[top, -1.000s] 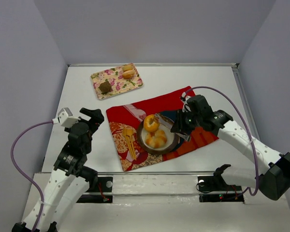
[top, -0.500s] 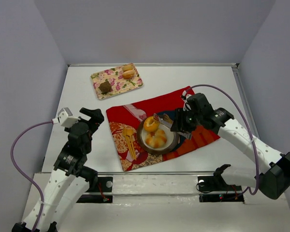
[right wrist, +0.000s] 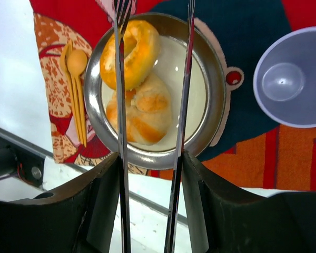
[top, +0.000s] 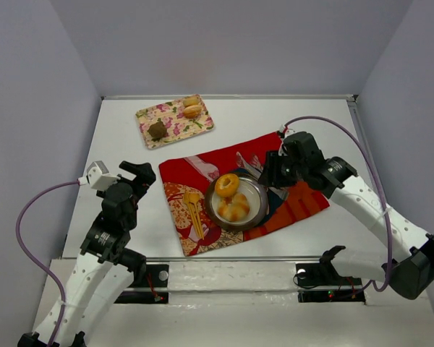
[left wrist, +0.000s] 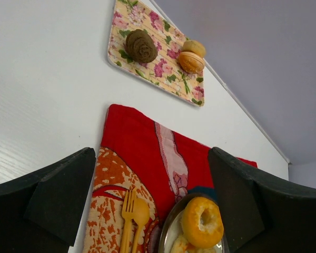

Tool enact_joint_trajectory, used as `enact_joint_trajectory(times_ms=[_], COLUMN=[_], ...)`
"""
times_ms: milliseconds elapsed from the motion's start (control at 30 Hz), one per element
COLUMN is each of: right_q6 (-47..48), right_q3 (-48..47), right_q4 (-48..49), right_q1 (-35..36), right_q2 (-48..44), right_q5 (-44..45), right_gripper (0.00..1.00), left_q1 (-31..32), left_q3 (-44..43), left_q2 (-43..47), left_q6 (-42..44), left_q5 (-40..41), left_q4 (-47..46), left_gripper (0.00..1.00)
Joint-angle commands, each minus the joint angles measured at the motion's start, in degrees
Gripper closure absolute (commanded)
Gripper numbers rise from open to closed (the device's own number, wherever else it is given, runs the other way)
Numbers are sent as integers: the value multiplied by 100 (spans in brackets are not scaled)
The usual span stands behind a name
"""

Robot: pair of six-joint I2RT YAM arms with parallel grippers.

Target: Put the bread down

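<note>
Gripped slim steel tongs [right wrist: 120,105] in right end effector [right wrist: 150,174] over glossy ring-shaped bread [right wrist: 145,47], round metal plate [right wrist: 166,68]; with left end effector [left wrist: 152,184] open.

Fingers [right wrist: 95,211] grip parted tongs [right wrist: 120,105] above the bread [right wrist: 147,113] on a metal plate [right wrist: 200,89].

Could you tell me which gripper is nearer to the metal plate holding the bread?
Right. The right gripper, holding tongs, sits at the plate's far-right edge over the cloth; the left gripper hangs off the cloth, well to the plate's left.
</note>
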State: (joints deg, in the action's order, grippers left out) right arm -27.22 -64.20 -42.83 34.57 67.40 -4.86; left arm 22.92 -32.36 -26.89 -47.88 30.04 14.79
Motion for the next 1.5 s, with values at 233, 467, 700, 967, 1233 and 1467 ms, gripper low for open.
enact_joint_trajectory(times_ms=[233, 467, 700, 967, 1233, 1467], right_q6=[-125, 94, 235, 1190, 2230, 2660], right_q3=[-742, -962, -1015, -2078, -2325, -2061], right_q4=[599, 1021, 1848, 1927, 1901, 1752], right_q1=[-3, -466, -1794, -3367, -3798, -3975], right_q2=[168, 669, 1099, 2793, 3657, 3869], right_q5=[1198, 1032, 530, 591, 1260, 1672], right_gripper=[48, 51, 53, 57, 47, 29], left_q1=[11, 11, 11, 11, 11, 11], left_q3=[28, 37, 28, 28, 10, -42], left_q2=[-9, 26, 0, -88, -140, -263], left_q6=[15, 15, 42, 24, 15, 7], left_q5=[142, 125, 72, 142, 283, 344], left_q4=[-318, -318, -354, -363, -336, -310], left_gripper=[1, 1, 1, 1, 1, 1])
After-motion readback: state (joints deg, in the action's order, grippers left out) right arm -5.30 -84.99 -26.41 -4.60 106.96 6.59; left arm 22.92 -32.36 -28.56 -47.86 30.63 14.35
